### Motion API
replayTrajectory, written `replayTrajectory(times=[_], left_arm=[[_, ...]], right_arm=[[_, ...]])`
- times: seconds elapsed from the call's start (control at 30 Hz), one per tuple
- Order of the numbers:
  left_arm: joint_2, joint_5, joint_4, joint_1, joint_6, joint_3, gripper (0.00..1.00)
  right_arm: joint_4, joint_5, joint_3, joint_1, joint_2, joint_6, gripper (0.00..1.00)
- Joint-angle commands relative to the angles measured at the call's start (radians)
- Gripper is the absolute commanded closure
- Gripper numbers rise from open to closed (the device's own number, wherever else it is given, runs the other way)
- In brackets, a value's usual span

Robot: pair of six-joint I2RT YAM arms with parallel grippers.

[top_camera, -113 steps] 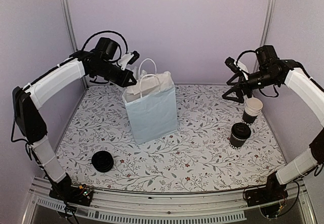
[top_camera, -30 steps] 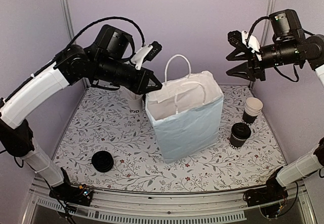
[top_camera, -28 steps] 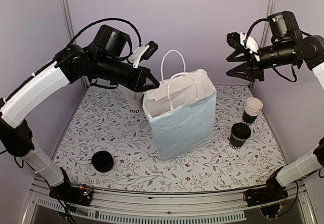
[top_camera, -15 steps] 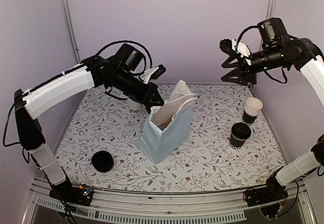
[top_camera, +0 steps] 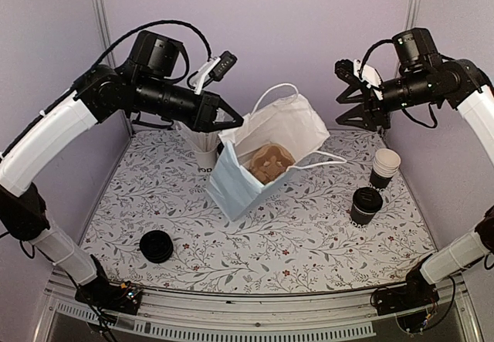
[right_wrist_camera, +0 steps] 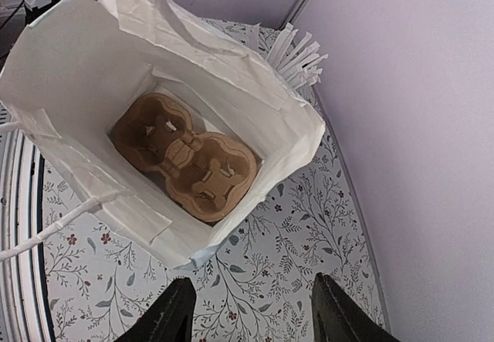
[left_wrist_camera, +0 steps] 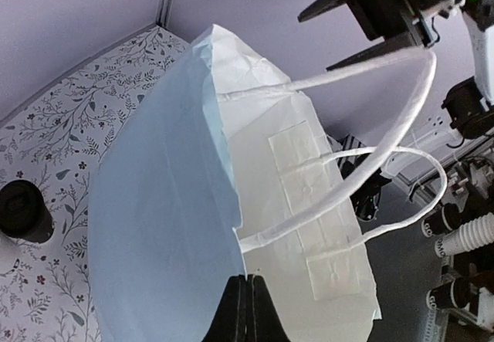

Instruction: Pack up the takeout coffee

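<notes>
The takeout coffee [top_camera: 366, 205], a black lidded cup, stands on the mat at the right. A light blue paper bag [top_camera: 255, 168] leans tilted at centre with its mouth turned up and right. A brown cardboard cup carrier [top_camera: 268, 162] lies on the bag's bottom. My left gripper [top_camera: 231, 118] is shut on the bag's rim [left_wrist_camera: 231, 203], pinching it at the fingertips [left_wrist_camera: 246, 280]. My right gripper [top_camera: 349, 99] hangs open and empty high at the back right, above the bag [right_wrist_camera: 77, 64] and carrier [right_wrist_camera: 185, 160].
A stack of unlidded black cups [top_camera: 384, 168] stands just behind the coffee. A low pile of black lids [top_camera: 157, 246] sits front left. A cup of white sticks [top_camera: 204, 153] stands behind the bag, seen also in the right wrist view [right_wrist_camera: 297, 56]. Purple walls close in on three sides.
My left gripper has risen and pulled the bag's rim up, so the bag tips and its mouth opens wider, showing the carrier. The right gripper has hardly moved.
</notes>
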Motion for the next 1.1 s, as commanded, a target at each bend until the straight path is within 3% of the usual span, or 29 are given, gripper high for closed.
replayTrajectory(times=[0.0, 0.27, 0.43, 0.67, 0.8, 0.93, 1.07], left_arm=[[0.013, -0.168, -0.001, -0.169, 0.162, -0.048, 1.00], [0.050, -0.222, 0.036, -0.382, 0.176, -0.196, 1.00], [0.039, -0.228, 0.057, -0.438, 0.161, -0.218, 1.00], [0.047, -0.198, 0.041, -0.454, 0.181, -0.208, 1.00], [0.032, -0.268, 0.038, -0.448, 0.198, -0.201, 1.00], [0.014, -0.271, 0.032, -0.381, 0.224, -0.179, 1.00], [-0.006, -0.238, 0.032, -0.270, 0.245, -0.177, 1.00]], right_arm=[[0.030, 0.008, -0.036, -0.004, -0.022, 0.014, 0.46], [0.038, 0.018, -0.098, -0.024, -0.039, 0.010, 0.45], [0.031, 0.017, -0.110, -0.026, -0.042, 0.007, 0.44], [0.026, -0.001, -0.123, -0.027, -0.044, 0.007, 0.44], [0.003, 0.014, -0.134, -0.027, -0.053, -0.005, 0.44], [-0.032, 0.070, -0.188, -0.035, -0.062, -0.016, 0.44], [-0.125, 0.065, -0.179, -0.139, -0.006, -0.020, 0.40]])
